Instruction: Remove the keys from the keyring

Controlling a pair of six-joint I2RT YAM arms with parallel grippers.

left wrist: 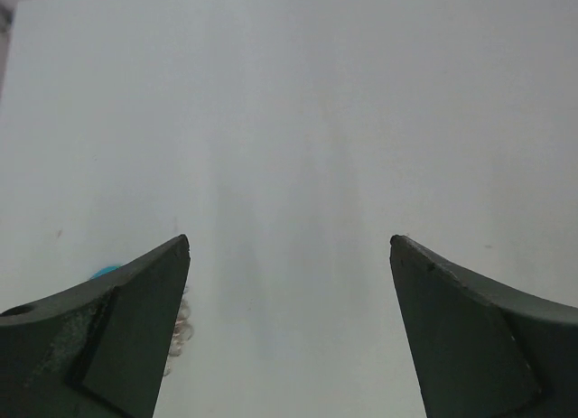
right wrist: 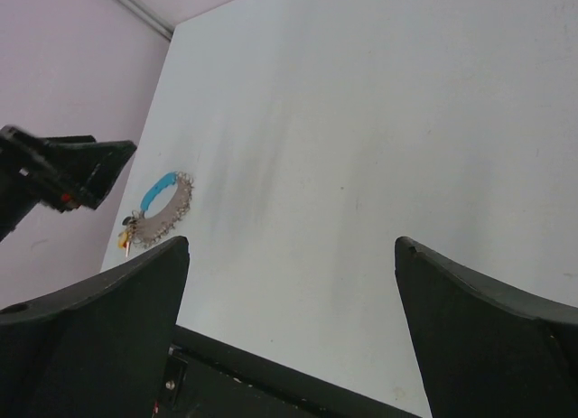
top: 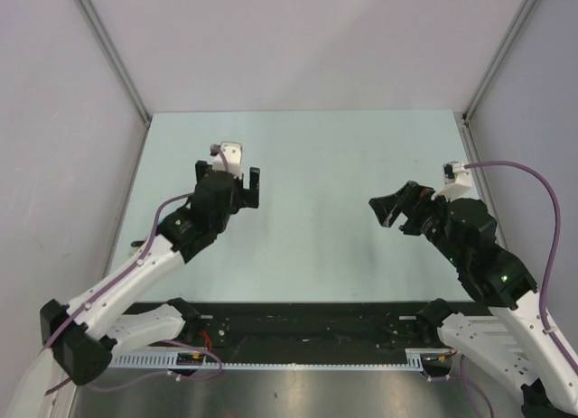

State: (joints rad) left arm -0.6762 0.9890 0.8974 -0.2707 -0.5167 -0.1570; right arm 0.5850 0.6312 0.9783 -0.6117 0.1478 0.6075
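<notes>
On the pale table [top: 343, 156], toward its left side, lying flat: the keyring [right wrist: 179, 210], a bumpy grey loop joined to a blue strap [right wrist: 161, 187], with the keys [right wrist: 127, 237] bunched at its near end, too small to tell apart. High above the table, to the keyring's right and farther back, the left gripper [left wrist: 289, 242], jaws spread wide, one finger [left wrist: 117, 337] hiding all but a sliver of blue and grey. Well off to the right, the right gripper [right wrist: 292, 242], equally wide, gripping nothing, raised over the table.
</notes>
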